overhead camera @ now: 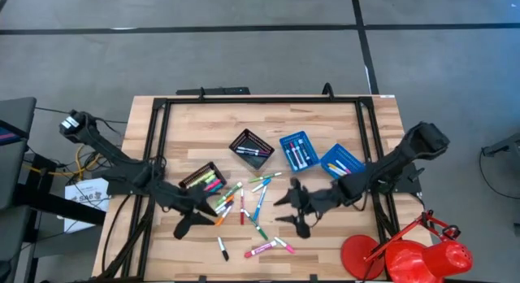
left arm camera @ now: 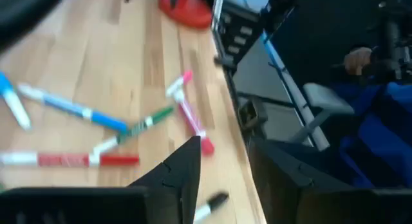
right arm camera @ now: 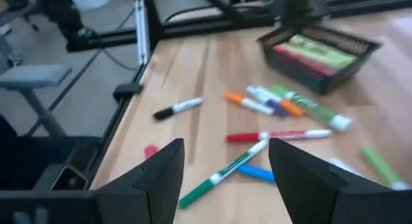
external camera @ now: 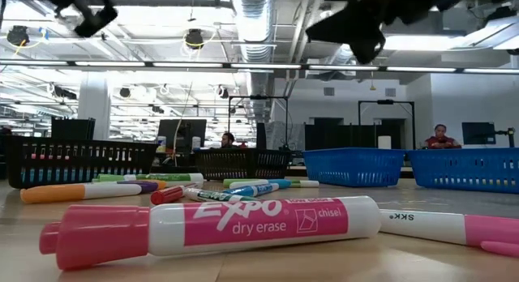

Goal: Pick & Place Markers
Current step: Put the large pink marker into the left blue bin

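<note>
Nearest the low camera lies a pink marker [external camera: 203,225] flat on the table [overhead camera: 357,128]. More markers [overhead camera: 244,202] are scattered mid-table between the arms; some already sit in the black tray [overhead camera: 203,179]. The step looks like reaching for a fresh pick. Left gripper [overhead camera: 197,220] hangs over the scatter's near edge, jaws parted, empty. Right gripper [overhead camera: 296,210] is moving, jaws wide, empty. Next: line up on one marker, descend, close.
</note>
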### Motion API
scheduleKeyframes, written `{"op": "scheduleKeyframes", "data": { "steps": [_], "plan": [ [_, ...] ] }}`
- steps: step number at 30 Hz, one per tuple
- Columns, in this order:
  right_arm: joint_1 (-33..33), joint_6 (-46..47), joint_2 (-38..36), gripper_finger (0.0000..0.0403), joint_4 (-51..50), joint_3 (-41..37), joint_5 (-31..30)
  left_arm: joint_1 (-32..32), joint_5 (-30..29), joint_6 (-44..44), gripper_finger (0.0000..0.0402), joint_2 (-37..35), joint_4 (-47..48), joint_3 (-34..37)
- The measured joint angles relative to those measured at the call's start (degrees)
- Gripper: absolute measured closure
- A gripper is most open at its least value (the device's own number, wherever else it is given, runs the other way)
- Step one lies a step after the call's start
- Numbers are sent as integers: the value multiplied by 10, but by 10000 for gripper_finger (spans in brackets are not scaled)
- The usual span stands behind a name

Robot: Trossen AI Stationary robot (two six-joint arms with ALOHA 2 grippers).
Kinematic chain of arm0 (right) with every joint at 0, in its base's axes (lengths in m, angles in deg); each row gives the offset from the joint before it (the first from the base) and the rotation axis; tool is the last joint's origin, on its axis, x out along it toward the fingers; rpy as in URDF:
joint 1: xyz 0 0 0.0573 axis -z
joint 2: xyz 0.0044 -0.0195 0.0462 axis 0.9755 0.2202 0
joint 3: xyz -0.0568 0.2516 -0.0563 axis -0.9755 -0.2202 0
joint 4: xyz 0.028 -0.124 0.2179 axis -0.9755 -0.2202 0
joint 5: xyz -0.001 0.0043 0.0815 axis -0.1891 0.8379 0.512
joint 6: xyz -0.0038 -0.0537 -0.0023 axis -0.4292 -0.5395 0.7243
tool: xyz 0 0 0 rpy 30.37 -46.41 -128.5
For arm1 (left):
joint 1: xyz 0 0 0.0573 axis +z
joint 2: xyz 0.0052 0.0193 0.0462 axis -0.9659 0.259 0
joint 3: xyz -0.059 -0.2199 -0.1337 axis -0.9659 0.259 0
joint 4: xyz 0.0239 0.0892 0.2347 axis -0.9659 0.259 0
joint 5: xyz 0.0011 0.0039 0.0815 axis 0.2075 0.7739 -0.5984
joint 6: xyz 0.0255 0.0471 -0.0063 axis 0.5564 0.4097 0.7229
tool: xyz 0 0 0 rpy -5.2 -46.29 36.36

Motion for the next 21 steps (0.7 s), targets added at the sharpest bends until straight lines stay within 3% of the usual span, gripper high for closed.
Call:
{"op": "scheduleKeyframes", "data": {
  "steps": [5,10,21],
  "plan": [
    [-40,31,93,184,10,33,0,-27,-14,-37,283,15,-1,40],
    [-58,-7,196,184,-5,111,1,-33,-55,-17,283,24,-11,42],
    [-57,5,293,185,-200,274,43,-30,-67,7,283,22,-26,41]
  ]
}}
